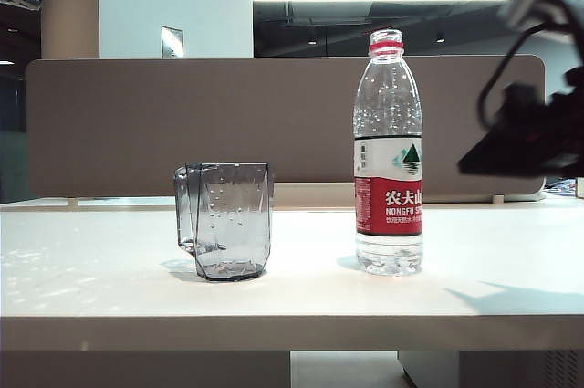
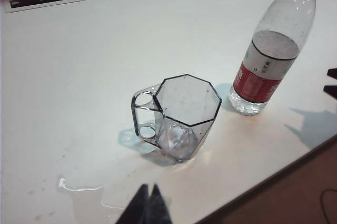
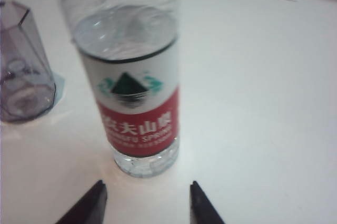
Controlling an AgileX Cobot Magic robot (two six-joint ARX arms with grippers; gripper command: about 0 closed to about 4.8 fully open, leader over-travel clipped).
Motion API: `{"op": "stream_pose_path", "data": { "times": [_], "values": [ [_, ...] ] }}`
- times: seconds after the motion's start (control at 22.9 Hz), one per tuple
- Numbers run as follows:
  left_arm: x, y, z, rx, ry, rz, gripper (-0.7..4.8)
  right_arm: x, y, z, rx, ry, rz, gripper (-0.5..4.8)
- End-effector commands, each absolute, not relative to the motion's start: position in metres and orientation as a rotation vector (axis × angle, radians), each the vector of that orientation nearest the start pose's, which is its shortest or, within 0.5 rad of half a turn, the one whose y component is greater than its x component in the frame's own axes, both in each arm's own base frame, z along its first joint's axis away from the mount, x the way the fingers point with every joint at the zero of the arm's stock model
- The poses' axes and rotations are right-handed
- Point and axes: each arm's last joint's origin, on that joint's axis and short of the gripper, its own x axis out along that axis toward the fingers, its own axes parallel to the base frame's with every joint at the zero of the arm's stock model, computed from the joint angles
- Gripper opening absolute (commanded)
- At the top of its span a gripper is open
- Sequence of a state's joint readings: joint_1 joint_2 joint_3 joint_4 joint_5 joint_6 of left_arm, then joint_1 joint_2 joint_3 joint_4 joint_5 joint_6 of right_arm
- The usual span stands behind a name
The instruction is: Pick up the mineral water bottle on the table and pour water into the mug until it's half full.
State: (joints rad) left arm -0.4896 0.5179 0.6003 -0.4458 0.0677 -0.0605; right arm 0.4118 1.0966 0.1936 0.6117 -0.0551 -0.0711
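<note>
Now your right end effector [image 3: 146, 203] stands with fingers apart facing the mineral water bottle [image 1: 389, 155], upright on the worktop [image 1: 301, 292] beside the mug [image 1: 225, 220], framing a grasp; the left end effector [image 2: 147, 205] looks pinched together.

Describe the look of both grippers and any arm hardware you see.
Right gripper: two dark, wedge-shaped fingers. In the exterior view it's a black blocky body with a looping black cable and pale wrist housing. Left gripper: dark pointed fingertips.
</note>
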Motion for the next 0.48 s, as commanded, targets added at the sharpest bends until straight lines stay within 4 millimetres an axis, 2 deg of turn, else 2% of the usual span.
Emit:
{"op": "stream_pose_path", "data": {
  "times": [0.04, 0.13, 0.17, 0.26, 0.48],
  "values": [
    [0.105, -0.058, 0.282, 0.015, 0.358, -0.54, -0.05, 0.18, 0.085, 0.152, -0.157, 0.225, 0.419, 3.11],
    [0.105, -0.058, 0.282, 0.015, 0.357, -0.54, -0.05, 0.186, 0.088, 0.146, -0.102, 0.215, 0.414, 3.61],
    [0.105, -0.058, 0.282, 0.015, 0.358, -0.54, -0.05, 0.188, 0.09, 0.144, -0.062, 0.198, 0.413, 4.1],
    [0.105, -0.058, 0.282, 0.015, 0.358, -0.54, -0.05, 0.192, 0.092, 0.144, -0.027, 0.158, 0.431, 4.75],
    [0.105, -0.058, 0.282, 0.015, 0.358, -0.54, -0.05, 0.203, 0.099, 0.147, 0.011, 0.121, 0.47, 4.79]
  ]
}}
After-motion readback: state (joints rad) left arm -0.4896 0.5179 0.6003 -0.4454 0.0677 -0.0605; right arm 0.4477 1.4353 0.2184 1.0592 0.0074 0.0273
